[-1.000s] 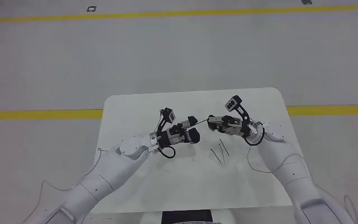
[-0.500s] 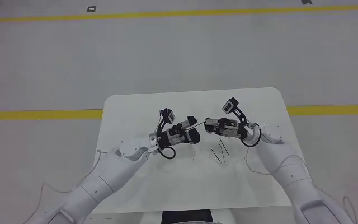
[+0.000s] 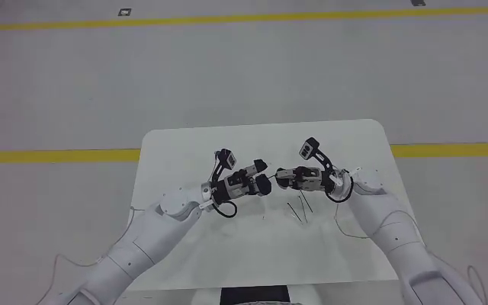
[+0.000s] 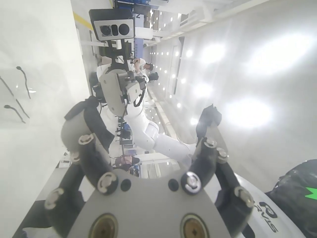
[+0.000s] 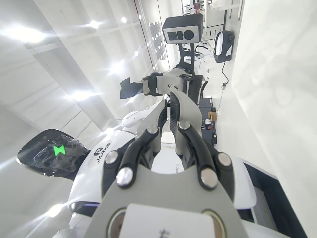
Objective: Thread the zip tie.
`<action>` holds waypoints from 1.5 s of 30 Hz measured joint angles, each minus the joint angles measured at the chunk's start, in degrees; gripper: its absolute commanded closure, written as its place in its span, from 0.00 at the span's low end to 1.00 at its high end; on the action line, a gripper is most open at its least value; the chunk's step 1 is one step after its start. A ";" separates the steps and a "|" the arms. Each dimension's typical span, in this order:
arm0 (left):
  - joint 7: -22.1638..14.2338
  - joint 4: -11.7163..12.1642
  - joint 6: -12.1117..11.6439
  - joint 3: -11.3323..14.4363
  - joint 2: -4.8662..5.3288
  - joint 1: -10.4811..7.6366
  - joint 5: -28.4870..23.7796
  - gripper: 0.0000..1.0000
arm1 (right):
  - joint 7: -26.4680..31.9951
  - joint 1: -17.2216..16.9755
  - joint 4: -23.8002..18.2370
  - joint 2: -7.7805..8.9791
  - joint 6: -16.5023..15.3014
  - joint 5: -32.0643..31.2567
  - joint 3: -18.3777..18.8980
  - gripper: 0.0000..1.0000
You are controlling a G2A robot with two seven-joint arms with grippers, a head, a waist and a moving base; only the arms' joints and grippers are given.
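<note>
My left gripper (image 3: 264, 177) and right gripper (image 3: 277, 175) meet tip to tip above the middle of the white table (image 3: 183, 152). The left gripper (image 4: 148, 115) stands wide open with nothing between its black fingers (image 4: 85, 115). The right gripper (image 5: 169, 100) is shut, its ribbed pads pressed close together. A thin black zip tie (image 3: 271, 176) pokes out of it as a short strand toward the open left jaws. In the left wrist view the right gripper (image 4: 138, 80) sits just beyond the left fingertips.
Several spare black zip ties (image 3: 299, 206) lie loose on the table just below the right gripper; they also show as zip ties (image 4: 22, 85) in the left wrist view. The table's front half and its left side are bare.
The right gripper has moved left and a little down toward the left gripper, closing the gap. The long strand seen between them earlier now shows much shorter.
</note>
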 measured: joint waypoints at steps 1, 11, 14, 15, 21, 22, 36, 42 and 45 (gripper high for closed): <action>-0.06 0.06 0.05 -0.03 -0.04 0.01 0.02 0.55 | 0.14 0.02 0.08 0.01 -0.03 -0.09 -0.01 1.00; -0.03 0.31 1.02 -0.32 -0.38 0.10 1.25 0.79 | 0.32 0.28 0.34 0.15 -0.55 -1.43 -0.41 1.00; 0.05 0.58 1.39 -0.17 -0.54 0.13 1.59 0.81 | 0.20 0.27 0.25 0.16 -0.79 -1.57 -0.41 1.00; 0.05 0.67 1.49 -0.12 -0.59 0.10 1.75 0.81 | 0.19 0.26 0.21 0.16 -0.88 -1.55 -0.42 1.00; 0.10 1.19 1.96 -0.03 -0.85 -0.08 2.64 0.82 | 0.19 0.11 0.06 0.12 -1.63 -0.96 -0.40 1.00; 0.11 1.23 2.04 -0.02 -0.88 -0.10 2.79 0.82 | 0.19 0.10 0.05 0.11 -1.72 -0.89 -0.40 1.00; 0.14 1.60 2.80 -0.30 -1.31 -0.05 3.90 0.90 | 0.14 0.14 -0.24 0.14 -1.90 -1.19 -0.53 1.00; -0.09 1.81 3.12 -0.44 -1.47 -0.04 4.12 0.88 | 0.17 0.09 -0.28 0.14 -2.08 -1.02 -0.57 1.00; -0.14 1.87 3.16 -0.54 -1.56 -0.05 4.15 0.89 | 0.26 0.05 -0.26 0.12 -2.31 -0.77 -0.57 1.00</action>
